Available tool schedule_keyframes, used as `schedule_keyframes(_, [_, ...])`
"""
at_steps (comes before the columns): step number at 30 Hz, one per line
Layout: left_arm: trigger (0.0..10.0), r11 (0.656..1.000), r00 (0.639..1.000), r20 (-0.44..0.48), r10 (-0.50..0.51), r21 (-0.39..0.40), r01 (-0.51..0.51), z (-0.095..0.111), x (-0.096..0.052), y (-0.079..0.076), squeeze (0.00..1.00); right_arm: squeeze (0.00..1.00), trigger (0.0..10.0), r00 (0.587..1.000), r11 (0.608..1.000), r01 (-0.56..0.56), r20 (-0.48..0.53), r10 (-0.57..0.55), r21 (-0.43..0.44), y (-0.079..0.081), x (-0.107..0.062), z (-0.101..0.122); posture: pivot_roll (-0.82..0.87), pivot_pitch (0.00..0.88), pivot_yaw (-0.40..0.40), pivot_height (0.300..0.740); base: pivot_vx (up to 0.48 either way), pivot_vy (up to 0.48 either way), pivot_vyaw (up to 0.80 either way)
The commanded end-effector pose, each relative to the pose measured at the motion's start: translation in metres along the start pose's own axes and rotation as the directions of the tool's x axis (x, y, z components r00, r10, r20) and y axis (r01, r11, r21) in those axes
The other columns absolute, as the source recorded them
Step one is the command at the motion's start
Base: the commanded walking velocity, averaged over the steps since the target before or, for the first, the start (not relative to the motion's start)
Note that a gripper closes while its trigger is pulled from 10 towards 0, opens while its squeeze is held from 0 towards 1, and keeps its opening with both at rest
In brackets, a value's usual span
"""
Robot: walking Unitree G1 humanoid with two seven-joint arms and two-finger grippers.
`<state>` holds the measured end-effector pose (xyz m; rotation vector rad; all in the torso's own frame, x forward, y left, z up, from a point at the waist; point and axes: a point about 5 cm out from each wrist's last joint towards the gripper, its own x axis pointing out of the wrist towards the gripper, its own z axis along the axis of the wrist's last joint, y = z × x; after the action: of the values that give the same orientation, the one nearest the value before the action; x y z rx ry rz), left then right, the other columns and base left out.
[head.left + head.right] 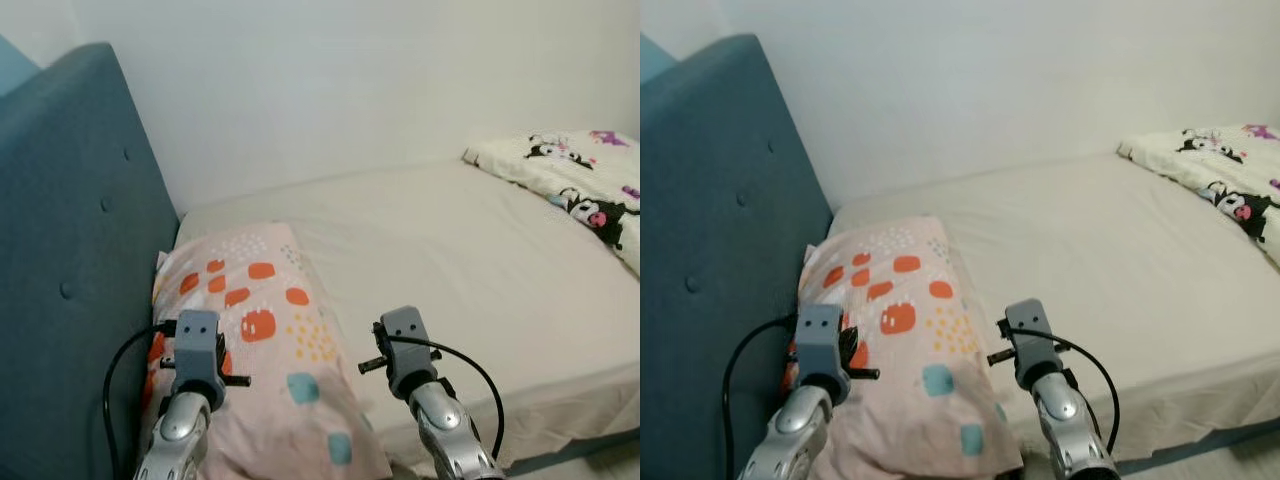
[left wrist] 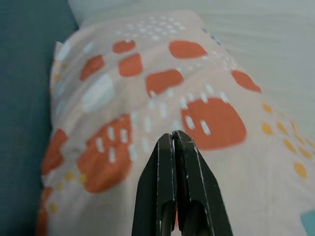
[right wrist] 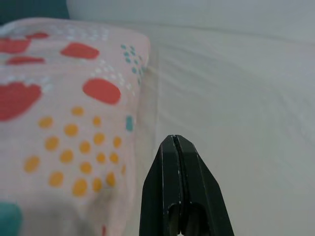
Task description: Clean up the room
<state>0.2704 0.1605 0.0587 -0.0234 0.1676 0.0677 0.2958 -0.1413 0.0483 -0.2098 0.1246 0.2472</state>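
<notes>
Left pincer closed above pillow

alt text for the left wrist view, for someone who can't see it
The left end effector, its two black fingers pressed shut, points at a pink pillow patterned with orange blotches and white dashes. A teal headboard runs beside the pillow, and pale bedsheet lies beyond.

The right gripper, fingers pressed together, hovers beside the spotted pillow.
</notes>
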Motion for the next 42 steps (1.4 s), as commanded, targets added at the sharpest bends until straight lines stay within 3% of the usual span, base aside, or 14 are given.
schedule_keyframes(1, [10.0, 0.999, 1.000, -0.003, 0.029, -0.019, -0.029, 0.000, -0.002, 0.006, 0.00, 0.00, 10.0, 1.000, 1.000, -0.008, 0.005, 0.008, 0.013, 0.002, 0.001, 0.001, -0.08, 0.000, 0.016, 0.680, 0.000, 0.000, 0.00])
schedule_keyframes(6, [10.0, 0.998, 0.999, -0.035, 0.012, -0.059, -0.014, -0.005, -0.006, 0.005, 0.00, 0.00, 10.0, 1.000, 1.000, -0.023, 0.008, 0.023, 0.012, 0.003, 0.004, 0.002, -0.08, 0.000, 0.013, 0.700, 0.000, 0.000, 0.00])
schedule_keyframes(10, [10.0, 1.000, 1.000, 0.005, 0.009, -0.017, -0.009, -0.002, -0.007, 0.006, 0.00, 0.00, 10.0, 0.999, 0.999, -0.031, 0.012, 0.031, 0.015, 0.004, 0.005, 0.004, -0.07, 0.000, 0.012, 0.715, 0.000, 0.000, 0.00])
schedule_keyframes(15, [10.0, 0.999, 1.000, 0.029, 0.012, -0.031, -0.011, 0.000, -0.007, 0.008, 0.00, 0.00, 10.0, 0.996, 0.996, -0.091, -0.021, 0.091, 0.002, 0.012, 0.007, 0.000, -0.07, 0.000, 0.008, 0.739, 0.000, 0.000, 0.00])
schedule_keyframes(19, [10.0, 0.998, 0.999, 0.032, 0.036, -0.057, -0.035, 0.000, -0.010, 0.015, 0.00, 0.00, 10.0, 0.989, 0.989, -0.146, -0.035, 0.147, 0.015, 0.019, 0.007, -0.003, -0.07, 0.000, 0.001, 0.739, 0.000, 0.000, 0.00])
schedule_keyframes(33, [10.0, 0.995, 0.998, 0.033, 0.053, -0.087, -0.050, -0.004, -0.016, 0.021, 0.00, 0.00, 10.0, 0.985, 0.986, -0.169, -0.040, 0.169, 0.004, 0.023, 0.010, -0.002, -0.06, 0.000, -0.012, 0.739, 0.000, 0.000, 0.00])
schedule_keyframes(37, [10.0, 0.994, 0.997, 0.039, 0.062, -0.091, -0.058, -0.003, -0.016, 0.022, 0.00, 0.00, 10.0, 0.965, 0.965, -0.261, -0.005, 0.261, 0.003, 0.030, 0.010, 0.004, -0.06, 0.000, -0.016, 0.740, 0.000, 0.000, 0.00])
schedule_keyframes(42, [10.0, 0.994, 0.997, 0.040, 0.062, -0.089, -0.059, -0.003, -0.015, 0.022, 0.00, 0.00, 10.0, 0.971, 0.970, -0.241, 0.002, 0.241, 0.024, 0.030, 0.010, 0.004, -0.06, 0.000, -0.016, 0.740, 0.000, 0.000, 0.00])
